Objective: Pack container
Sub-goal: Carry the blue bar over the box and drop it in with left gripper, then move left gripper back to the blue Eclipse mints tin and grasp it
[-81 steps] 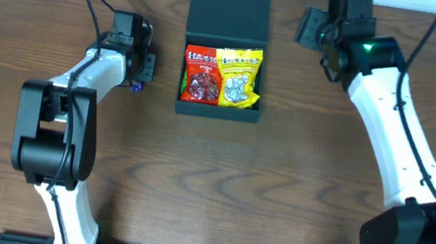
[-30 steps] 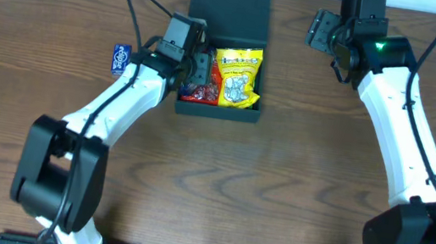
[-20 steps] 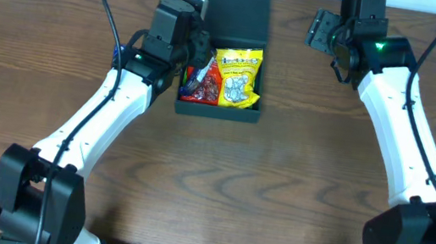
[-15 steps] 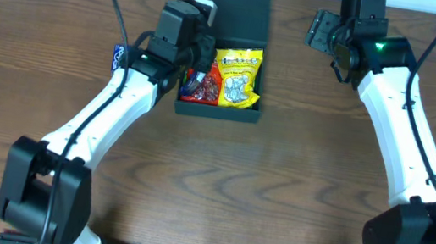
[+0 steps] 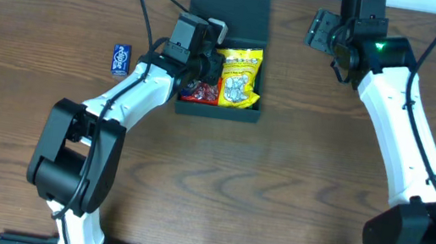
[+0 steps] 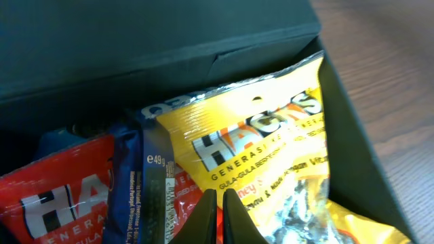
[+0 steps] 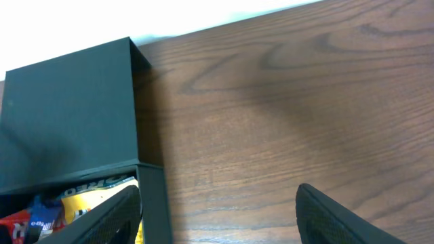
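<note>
The container (image 5: 218,111) is a dark box with its lid (image 5: 229,8) open flat behind it. Inside lie a red packet (image 5: 199,94) and a yellow packet (image 5: 239,78). My left gripper (image 5: 206,67) hovers over the box's left half, shut and empty. In the left wrist view its fingertips (image 6: 220,218) are pressed together above the red packet (image 6: 54,210) and yellow packet (image 6: 271,149), with a blue packet (image 6: 146,183) standing between them. My right gripper (image 5: 320,29) is open and empty to the right of the lid (image 7: 68,115); its fingers (image 7: 217,220) straddle bare table.
Another small blue packet (image 5: 121,60) lies on the wooden table left of the box. The table's far edge (image 7: 224,17) runs just behind the lid. The left arm's cable loops above the box's left side.
My left arm swung from the table's left side to over the box. A blue packet now lies in the box. The right arm has barely moved.
</note>
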Motion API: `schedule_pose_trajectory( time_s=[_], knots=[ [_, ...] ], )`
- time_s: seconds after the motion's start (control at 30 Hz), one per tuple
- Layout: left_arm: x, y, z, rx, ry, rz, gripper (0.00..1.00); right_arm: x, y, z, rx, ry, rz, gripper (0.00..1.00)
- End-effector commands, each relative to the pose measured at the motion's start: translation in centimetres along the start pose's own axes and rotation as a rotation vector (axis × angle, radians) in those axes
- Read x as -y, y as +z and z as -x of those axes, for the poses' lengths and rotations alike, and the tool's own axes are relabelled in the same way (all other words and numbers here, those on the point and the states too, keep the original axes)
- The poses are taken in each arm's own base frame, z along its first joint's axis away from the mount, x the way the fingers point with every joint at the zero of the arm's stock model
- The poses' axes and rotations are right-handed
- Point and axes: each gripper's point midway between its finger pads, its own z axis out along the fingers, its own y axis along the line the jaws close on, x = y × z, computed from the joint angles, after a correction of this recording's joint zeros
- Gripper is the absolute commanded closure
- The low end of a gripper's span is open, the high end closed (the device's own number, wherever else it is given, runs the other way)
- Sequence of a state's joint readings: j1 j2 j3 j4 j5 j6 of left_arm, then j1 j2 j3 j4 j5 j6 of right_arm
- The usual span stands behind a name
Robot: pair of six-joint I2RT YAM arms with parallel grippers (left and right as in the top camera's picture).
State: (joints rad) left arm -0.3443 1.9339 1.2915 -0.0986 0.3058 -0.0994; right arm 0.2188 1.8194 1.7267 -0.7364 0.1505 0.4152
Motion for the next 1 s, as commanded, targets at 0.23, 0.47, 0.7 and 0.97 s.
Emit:
schedule_pose_trajectory(
  time_s=[0.23,0.47,0.7,0.97],
  knots=[
    [-2.4,0.7,0.3,0.017,0.017,0.132,0.94,0.4,0.0,0.3,0.005,-0.006,-0.008,0.27],
    [-3.7,0.4,0.5,0.027,0.006,0.207,0.94,0.5,0.0,0.2,0.001,-0.006,-0.009,0.27],
    [-4.1,-0.5,1.4,0.057,0.009,0.248,0.94,0.4,0.0,0.2,0.001,-0.006,-0.009,0.27],
    [-4.9,-1.2,1.8,0.070,0.013,0.305,0.94,0.4,0.0,0.3,0.002,-0.006,-0.009,0.27]
  ],
)
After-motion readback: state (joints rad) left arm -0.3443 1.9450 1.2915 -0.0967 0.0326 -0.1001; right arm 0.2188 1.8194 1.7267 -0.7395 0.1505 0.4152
